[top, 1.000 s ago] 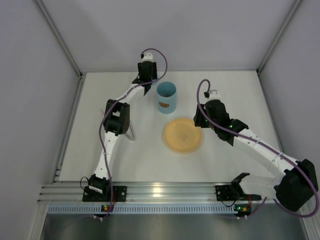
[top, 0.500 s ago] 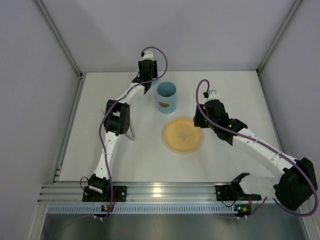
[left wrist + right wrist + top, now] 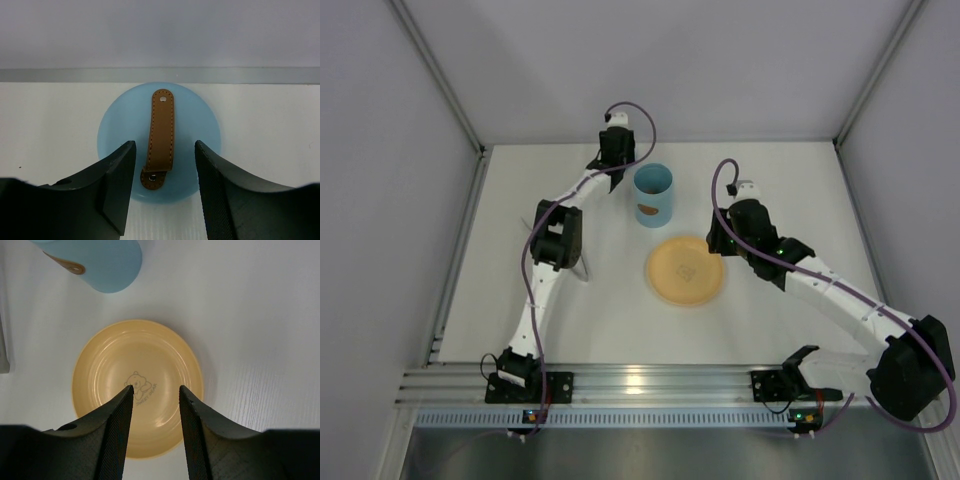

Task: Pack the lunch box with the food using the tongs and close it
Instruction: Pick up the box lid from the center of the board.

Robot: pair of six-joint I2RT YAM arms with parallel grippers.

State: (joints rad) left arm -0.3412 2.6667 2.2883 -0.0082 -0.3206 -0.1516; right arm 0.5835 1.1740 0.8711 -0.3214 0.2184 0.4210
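Left claw stands partly open and empty, its two fingers either side of the near end of the brown strap on the round blue lid. The lid lies flat on the table at the centre of that view. This looks like the line-up for lifting the lid by its strap. Right claw is also partly open and holds nothing, poised above the yellow plate, which is bare. The lunch box stands upright and uncovered just above the plate in the overhead view, right of the left claw. No food is visible outside it, so packing is judged done and closing is outstanding. The tongs cannot be identified with certainty.
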